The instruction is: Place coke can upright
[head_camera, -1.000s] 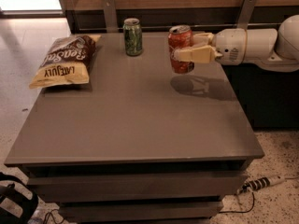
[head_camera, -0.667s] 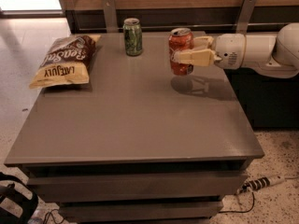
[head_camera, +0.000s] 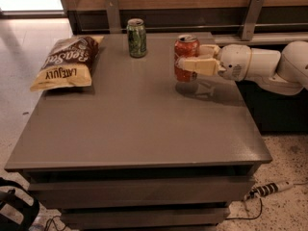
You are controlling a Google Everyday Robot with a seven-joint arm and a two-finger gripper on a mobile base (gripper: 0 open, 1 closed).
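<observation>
Pincer point(head_camera: 188, 60) comes in from the right, clenched around the coke can point(head_camera: 186, 47). The can is upright, top up, over the back right of the tabletop point(head_camera: 144, 124). Whether its base touches the surface can't be told. The step looks like set-down and release: lower straight, keep the can vertical, open only once the base sits flat, then back out sideways without clipping it. Green can point(head_camera: 136, 37) and chip bag point(head_camera: 67, 61) sit well apart to the left.

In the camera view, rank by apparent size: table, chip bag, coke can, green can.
1. table
2. chip bag
3. coke can and green can: look alike, unranked.
The pincer holds the coke can near the table's right edge.
</observation>
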